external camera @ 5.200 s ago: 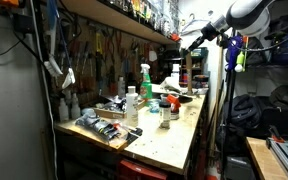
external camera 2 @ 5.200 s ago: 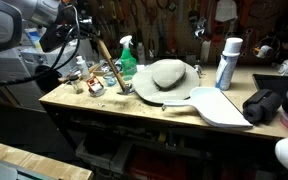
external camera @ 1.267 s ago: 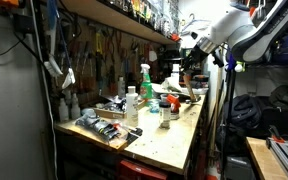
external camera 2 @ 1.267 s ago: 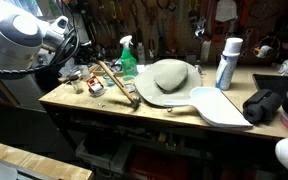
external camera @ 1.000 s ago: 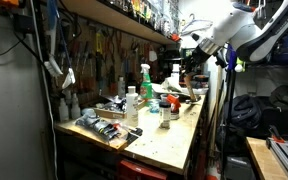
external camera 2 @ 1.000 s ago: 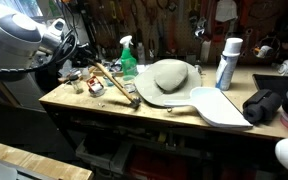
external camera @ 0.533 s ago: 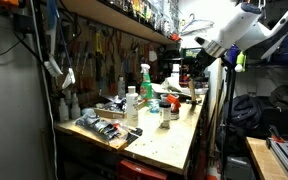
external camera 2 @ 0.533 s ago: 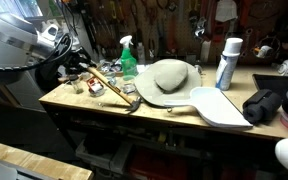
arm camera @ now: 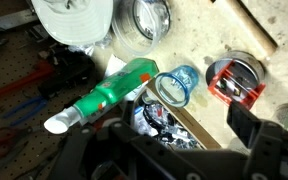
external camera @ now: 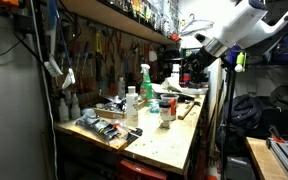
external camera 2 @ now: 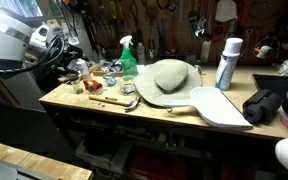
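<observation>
My gripper (arm camera: 169,138) is open and holds nothing; it hangs over the cluttered end of the workbench. In both exterior views it (external camera: 190,66) (external camera 2: 70,62) is above and apart from the bench top. A wooden-handled hammer (external camera 2: 115,100) lies flat on the bench near the front edge, free of the jaws; its handle (arm camera: 260,26) crosses the top right corner of the wrist view. Below the jaws lie a green spray bottle (arm camera: 114,88), a blue-rimmed jar (arm camera: 172,87) and a red tin (arm camera: 234,80).
A grey hat (external camera 2: 169,80), a white scoop (external camera 2: 220,106), a white spray can (external camera 2: 227,62) and a black cloth (external camera 2: 267,105) occupy the bench. Bottles (external camera: 132,104) and a tray of tools (external camera: 106,128) stand nearer its far end. A tool wall rises behind the bench.
The jaws have opened and let go of the hammer. It was held slanting above the bench and now lies flat on it. The gripper has moved down and away.
</observation>
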Controlling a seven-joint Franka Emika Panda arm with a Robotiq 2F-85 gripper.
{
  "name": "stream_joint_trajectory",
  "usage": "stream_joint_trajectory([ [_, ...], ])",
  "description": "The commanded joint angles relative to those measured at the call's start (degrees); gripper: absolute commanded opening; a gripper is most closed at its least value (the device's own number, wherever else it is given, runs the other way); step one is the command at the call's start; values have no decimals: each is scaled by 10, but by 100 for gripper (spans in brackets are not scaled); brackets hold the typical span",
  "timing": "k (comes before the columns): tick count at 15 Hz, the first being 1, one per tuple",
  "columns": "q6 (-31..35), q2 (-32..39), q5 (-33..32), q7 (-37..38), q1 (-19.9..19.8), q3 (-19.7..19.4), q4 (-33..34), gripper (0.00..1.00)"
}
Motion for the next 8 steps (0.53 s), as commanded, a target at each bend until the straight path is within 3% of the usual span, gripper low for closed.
stream_joint_trajectory([
  [1, 3, -27, -26, 60, 8, 11, -7, 100],
  [3, 28, -19, -21, 53, -8, 6, -5, 100],
  [6, 178, 35, -53, 34, -50, -56, 37, 100],
  [7, 110, -2, -15, 36, -23, -23, 9, 100],
  [8, 144, 6, -28, 36, -36, -40, 17, 100],
])
